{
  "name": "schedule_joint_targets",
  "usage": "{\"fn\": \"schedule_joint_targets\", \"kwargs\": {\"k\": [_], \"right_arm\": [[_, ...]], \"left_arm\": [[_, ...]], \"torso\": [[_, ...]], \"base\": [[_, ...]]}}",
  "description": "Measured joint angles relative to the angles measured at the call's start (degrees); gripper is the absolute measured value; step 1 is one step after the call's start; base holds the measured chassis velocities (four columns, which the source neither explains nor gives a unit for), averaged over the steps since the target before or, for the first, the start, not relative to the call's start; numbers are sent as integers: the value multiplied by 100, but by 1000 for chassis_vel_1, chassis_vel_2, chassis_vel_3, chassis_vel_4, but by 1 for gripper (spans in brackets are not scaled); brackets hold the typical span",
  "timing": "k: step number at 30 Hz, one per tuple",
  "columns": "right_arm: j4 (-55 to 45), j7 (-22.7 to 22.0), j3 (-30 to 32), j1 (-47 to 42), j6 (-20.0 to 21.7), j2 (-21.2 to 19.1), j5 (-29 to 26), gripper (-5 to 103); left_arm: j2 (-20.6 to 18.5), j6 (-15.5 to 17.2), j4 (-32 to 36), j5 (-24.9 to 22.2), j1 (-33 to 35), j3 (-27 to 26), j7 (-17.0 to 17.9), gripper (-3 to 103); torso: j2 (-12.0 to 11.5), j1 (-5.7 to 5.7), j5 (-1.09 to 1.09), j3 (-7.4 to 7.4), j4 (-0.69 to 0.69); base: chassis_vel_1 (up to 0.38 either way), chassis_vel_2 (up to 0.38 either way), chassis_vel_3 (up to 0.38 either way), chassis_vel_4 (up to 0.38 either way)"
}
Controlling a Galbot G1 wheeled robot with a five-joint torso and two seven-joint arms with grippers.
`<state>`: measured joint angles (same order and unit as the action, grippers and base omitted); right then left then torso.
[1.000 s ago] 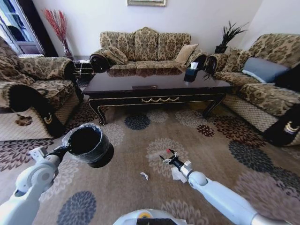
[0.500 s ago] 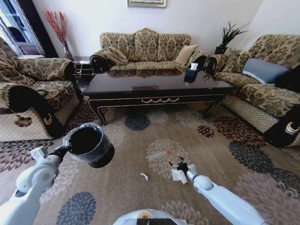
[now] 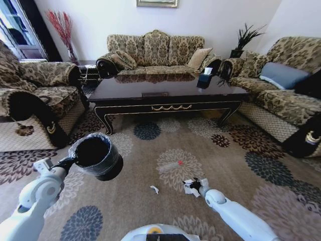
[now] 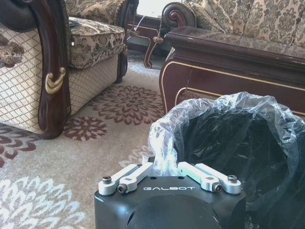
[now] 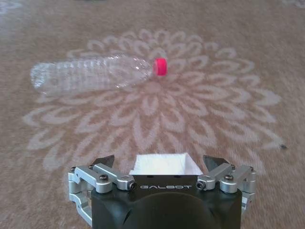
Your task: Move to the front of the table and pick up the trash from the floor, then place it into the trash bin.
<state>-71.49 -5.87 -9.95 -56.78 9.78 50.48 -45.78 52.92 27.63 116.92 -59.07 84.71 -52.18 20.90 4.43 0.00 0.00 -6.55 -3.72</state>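
The step in hand looks like the pickup of the crumpled tissue (image 5: 164,163): the right end effector (image 3: 194,186) is down at the floor (image 3: 150,211) with its fingers spread apart, the tissue between them. The next move calls for closing on it, then carrying it to the trash bin (image 3: 97,155), whose lined rim the left end effector (image 4: 167,172) clamps, held up to the left. The bottle (image 5: 95,72) lies just beyond.
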Motion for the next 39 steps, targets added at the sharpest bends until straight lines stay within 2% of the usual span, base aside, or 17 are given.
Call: {"fn": "schedule_joint_targets", "kwargs": {"k": [12, 15, 17, 20, 23, 25, 26, 29, 31, 34, 35, 38, 39], "right_arm": [[276, -192, -40, 55, 67, 148, 0, 101], [406, -221, -50, 77, 144, 190, 91, 88], [424, -221, -54, 82, 149, 195, 103, 88], [497, -215, -73, 102, 149, 213, 178, 71], [518, -205, -92, 107, 142, 222, 234, 65], [538, -203, -105, 110, 126, 232, 284, 54], [538, -203, -105, 110, 126, 232, 284, 54], [588, -200, -118, 108, 62, 254, 411, 38], [591, -200, -118, 107, 55, 255, 423, 38], [568, -204, -119, 87, -23, 234, 471, 22], [568, -204, -119, 87, -23, 234, 471, 22], [390, -202, -97, 71, -186, 157, 503, 6], [318, -199, -76, 66, -236, 133, 519, 6]], "left_arm": [[-13, -3, 26, 14, -16, 19, -4, 4], [-30, -2, 33, 8, -25, 24, -4, 4], [-31, -2, 33, 7, -26, 25, -4, 4], [-32, -2, 33, 7, -26, 28, -4, 4], [-32, -2, 33, 6, -27, 29, -5, 4], [-33, -2, 33, 5, -29, 30, -5, 4], [-33, -2, 33, 5, -29, 30, -5, 4], [-38, -4, 30, 3, -36, 34, -6, 4], [-39, -5, 28, 3, -37, 36, -7, 4], [-38, -12, 11, 6, -50, 57, -8, 4], [-38, -12, 11, 6, -50, 57, -8, 4], [-12, -20, -5, 34, -72, 97, -8, 4], [-3, -22, -6, 42, -76, 110, -8, 4]], "torso": [[0, 0, 0, 0, 0], [0, 0, 0, 0, 0], [0, 0, 0, 0, -1], [0, 0, 0, 0, 0], [0, 0, 0, 0, 0], [0, 0, 0, 0, 0], [0, 0, 0, 0, 0], [1, 0, 0, 0, 0], [2, 0, 0, 0, 0], [1, 0, 0, 0, 0], [1, 0, 0, 0, 0], [1, 0, 0, 0, -1], [1, 0, 0, 0, 0]], "base": [[0, 0, 0, 0], [0, 0, 0, 0], [0, 0, 0, 0], [0, 0, 0, 0], [0, 0, 0, 0], [0, 0, 0, 0], [0, 0, 0, 0], [0, 0, 0, 0], [0, 0, 0, 0], [0, 0, 0, 0], [0, 0, 0, 0], [0, 0, 0, 0], [0, 0, 0, 0]]}}
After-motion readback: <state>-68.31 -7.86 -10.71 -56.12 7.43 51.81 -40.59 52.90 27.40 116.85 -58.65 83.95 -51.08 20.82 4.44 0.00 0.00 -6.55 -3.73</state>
